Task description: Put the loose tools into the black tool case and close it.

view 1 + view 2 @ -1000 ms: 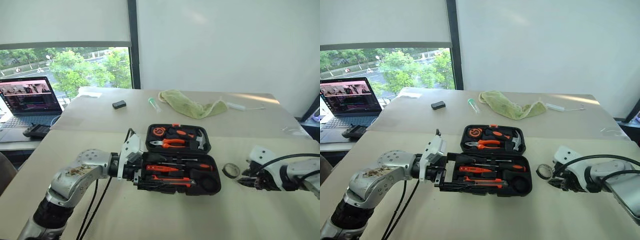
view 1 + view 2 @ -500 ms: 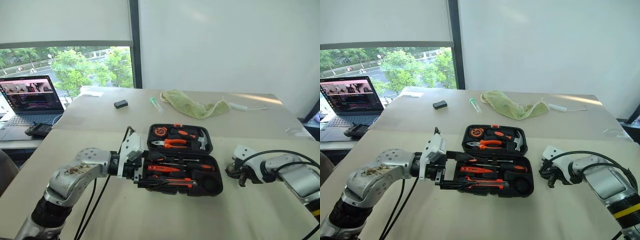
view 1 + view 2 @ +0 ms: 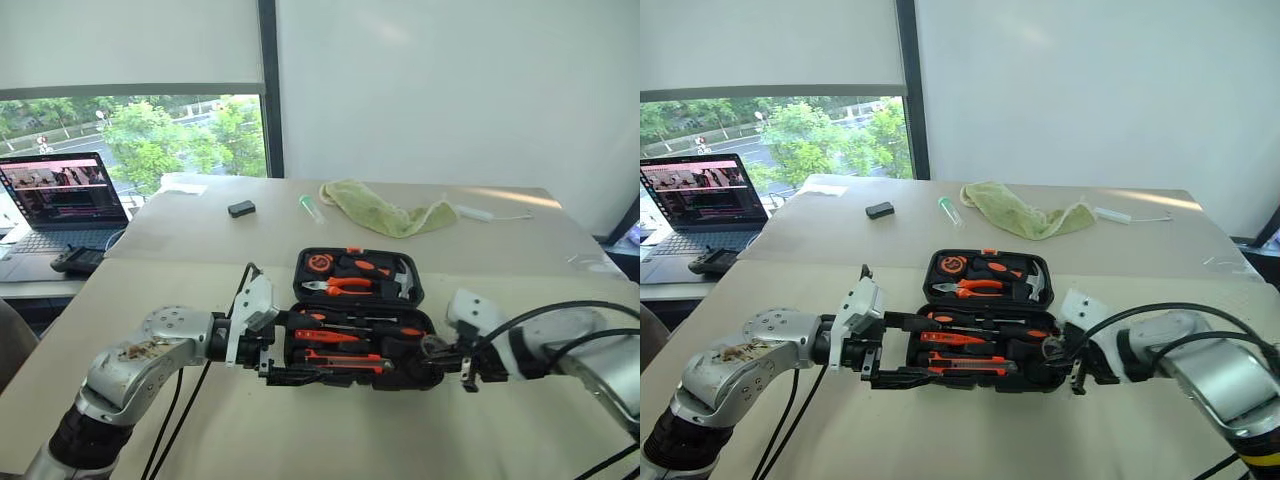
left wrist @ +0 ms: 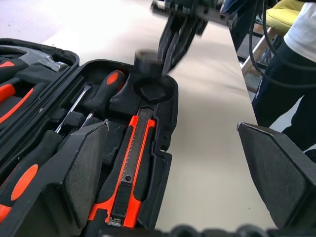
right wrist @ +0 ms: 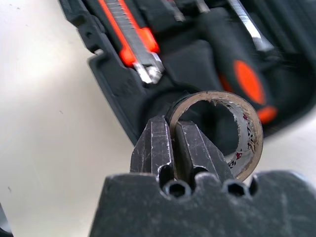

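My right pincer (image 5: 173, 143) pinches the tape roll's (image 5: 232, 129) wall; I bring it toward what seems the round recess (image 4: 150, 90). Left pincer (image 4: 173, 182) gapes wide, hovering over the tool case's edge.

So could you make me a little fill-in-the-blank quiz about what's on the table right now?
1. The right gripper is shut on the ____, pinching its wall.
2. The black tool case lies ____ on the table, lid back.
3. Behind the case, a crumpled ____ cloth lies on the table.
4. The left gripper reaches the case with its fingers ____.

Missing words: tape roll; open; green; open
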